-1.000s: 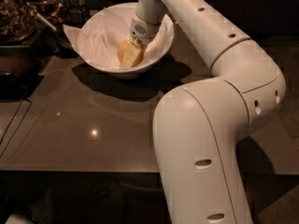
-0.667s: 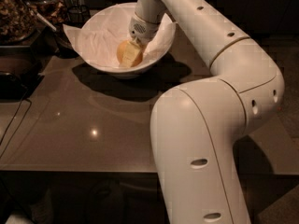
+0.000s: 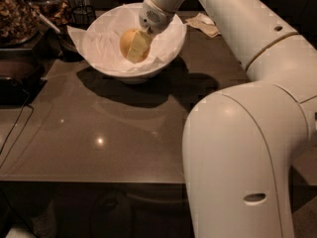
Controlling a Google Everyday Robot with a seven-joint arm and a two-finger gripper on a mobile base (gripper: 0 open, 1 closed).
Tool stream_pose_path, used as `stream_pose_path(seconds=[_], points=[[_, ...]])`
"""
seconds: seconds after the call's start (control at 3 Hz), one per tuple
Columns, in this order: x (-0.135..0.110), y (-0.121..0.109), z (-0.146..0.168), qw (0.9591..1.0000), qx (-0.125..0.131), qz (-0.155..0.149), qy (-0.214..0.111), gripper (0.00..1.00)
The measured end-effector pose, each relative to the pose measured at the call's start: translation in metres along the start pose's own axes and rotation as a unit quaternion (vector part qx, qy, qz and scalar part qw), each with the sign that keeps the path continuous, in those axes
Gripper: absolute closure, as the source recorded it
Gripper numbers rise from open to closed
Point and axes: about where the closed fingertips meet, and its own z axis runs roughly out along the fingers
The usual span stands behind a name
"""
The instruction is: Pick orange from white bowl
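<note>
The orange [image 3: 127, 42], a pale orange-yellow sphere, is inside the large white bowl [image 3: 170, 47], which is lined with crumpled white paper [image 3: 96, 42] and stands at the back of the brown table [image 3: 99, 128]. My gripper [image 3: 134, 46] reaches down into the bowl from the upper right. Its fingers close around the orange, and one finger [image 3: 142, 44] lies across the orange's right side. The orange's underside and the far finger are hidden.
Dark containers of dried goods [image 3: 17, 14] stand at the back left, with a black tray [image 3: 17, 78] beside them. A crumpled napkin [image 3: 205, 24] lies behind the bowl on the right. My arm's bulky white body [image 3: 237, 157] fills the right foreground.
The gripper and the orange have shifted slightly up and to the left inside the bowl. The bowl has not moved.
</note>
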Motion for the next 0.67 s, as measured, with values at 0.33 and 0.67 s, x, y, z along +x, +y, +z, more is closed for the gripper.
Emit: stream_pose_path(seconds=[0.33, 0.67], points=[[-0.0015, 0.0008, -0.0015, 1.0, 0.001, -0.002, -0.002, 1.0], [-0.0112, 0.0036, -0.0044, 0.9998, 0.007, -0.016, -0.008, 1.0]])
